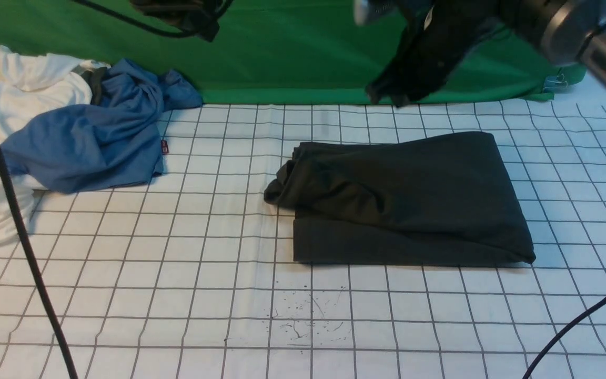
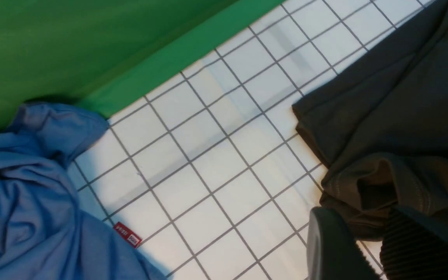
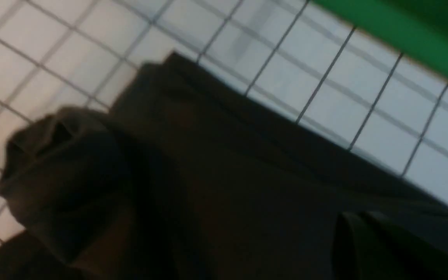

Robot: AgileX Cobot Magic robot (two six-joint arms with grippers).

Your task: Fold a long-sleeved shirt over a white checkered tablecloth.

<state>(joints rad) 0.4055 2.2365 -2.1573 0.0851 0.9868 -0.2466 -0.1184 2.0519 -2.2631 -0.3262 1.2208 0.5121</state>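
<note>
The big white checkered tablecloth fills the front view, and the black long-sleeved shirt lies on it right of the middle, folded into a flat block with a bunched lump at its left end. It looks soft, light and floppy, so I think a corner or the thick folded edge is the best place to pinch. The right gripper at the upper right is pinched shut, while the left gripper is partly open; only the left wrist view shows the red tag close up.
</note>
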